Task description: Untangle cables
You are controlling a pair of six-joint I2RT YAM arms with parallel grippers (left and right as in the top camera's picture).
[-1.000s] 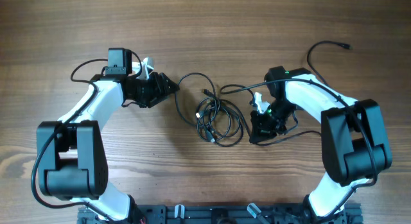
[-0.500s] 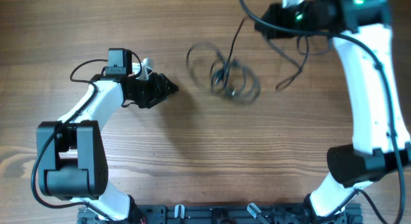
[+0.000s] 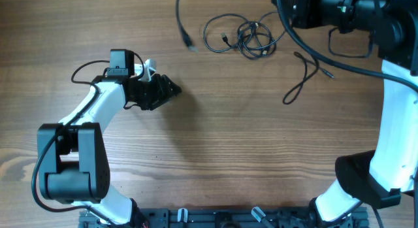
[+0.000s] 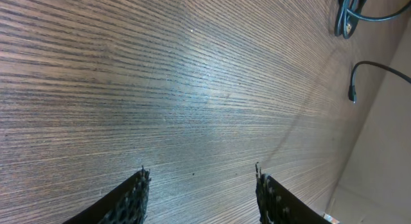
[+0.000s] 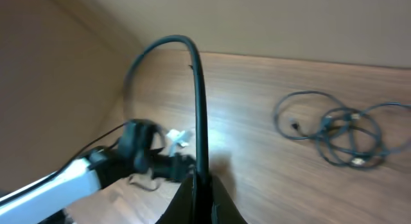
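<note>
Overhead view: wood-grain table (image 3: 228, 162) across the whole frame. Left arm (image 3: 98, 104) bent low at the left side, well apart from the cords. Right arm (image 3: 395, 110) reaching up the right edge toward the far side of the table.

Left gripper (image 3: 172, 89) over bare wood, pointing right. In the left wrist view, fingers (image 4: 131, 198) spread wide with nothing between them.

Right gripper (image 5: 198, 184) up at the far right corner. Blurred in the right wrist view, with fingers apparently pressed together on a black cord (image 5: 200, 102) rising from between them and arching over to the left.

Cables (image 3: 247, 37) on the table near the far edge, left of the right gripper and well away from the left one: a small bundle of overlapping loops.

Loose cord (image 3: 305, 76) on the wood near the bundle, to its right and on the nearer side, in a bent line.

Single strand (image 3: 180, 19) left of the bundle, curving down from the top edge of the frame and ending in a small plug (image 3: 190, 45).
</note>
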